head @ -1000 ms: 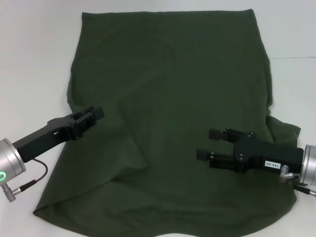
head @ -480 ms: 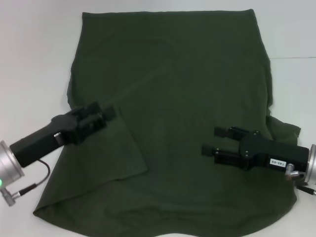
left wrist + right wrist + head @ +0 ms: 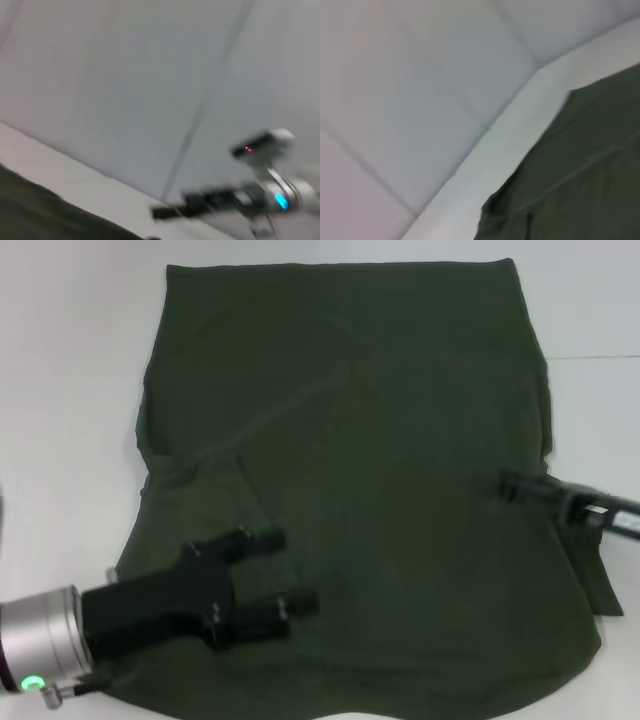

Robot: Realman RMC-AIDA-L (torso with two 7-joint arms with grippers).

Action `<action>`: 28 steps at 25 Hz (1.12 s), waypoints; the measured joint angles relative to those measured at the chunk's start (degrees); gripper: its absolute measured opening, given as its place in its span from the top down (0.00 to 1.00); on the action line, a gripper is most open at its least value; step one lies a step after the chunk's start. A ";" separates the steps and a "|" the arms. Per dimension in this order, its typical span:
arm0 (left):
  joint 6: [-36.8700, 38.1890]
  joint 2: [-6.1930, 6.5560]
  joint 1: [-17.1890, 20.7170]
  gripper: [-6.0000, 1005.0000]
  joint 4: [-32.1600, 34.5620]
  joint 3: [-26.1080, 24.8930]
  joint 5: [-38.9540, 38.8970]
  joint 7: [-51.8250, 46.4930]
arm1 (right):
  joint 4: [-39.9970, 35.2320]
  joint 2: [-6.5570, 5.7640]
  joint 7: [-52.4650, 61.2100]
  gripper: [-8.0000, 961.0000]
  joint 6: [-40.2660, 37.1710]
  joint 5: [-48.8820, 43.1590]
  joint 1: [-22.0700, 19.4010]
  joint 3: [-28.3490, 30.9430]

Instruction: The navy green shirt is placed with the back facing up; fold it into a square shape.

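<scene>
The navy green shirt [image 3: 380,410] lies spread flat on the white table [image 3: 70,390], covering most of the head view, with its left side turned inward in a soft fold. My left gripper [image 3: 287,571] hovers over the shirt's lower left part, pointing right, open with nothing between its fingers. My right gripper [image 3: 512,487] reaches in from the right edge, well above the shirt's right border. The left wrist view shows a corner of the shirt [image 3: 30,212] and the right arm far off. In the right wrist view the shirt [image 3: 580,170] lies against the white table.
Bare white table [image 3: 600,300] surrounds the shirt on the left, the right and at the back. A faint seam line runs across the table at the right [image 3: 595,357]. The shirt's near hem reaches almost to the bottom edge of the head view.
My left gripper has swung from the shirt's left edge down to its lower left part, now pointing right. My right gripper has pulled back toward the right edge.
</scene>
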 joint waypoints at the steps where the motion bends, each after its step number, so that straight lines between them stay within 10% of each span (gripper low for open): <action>1: 0.39 -0.05 0.09 0.07 -0.01 1.15 0.00 1.10 | -1.18 -0.23 2.94 0.08 0.13 0.00 -0.33 0.50; 15: 0.24 -0.07 0.41 0.07 -0.15 8.91 0.37 7.03 | -10.17 -5.63 30.55 0.08 4.91 -5.61 -3.47 1.71; 28: -1.12 -0.09 0.44 0.07 -1.47 9.15 0.89 7.47 | -6.68 -4.83 31.46 0.08 9.76 -10.00 -3.66 1.57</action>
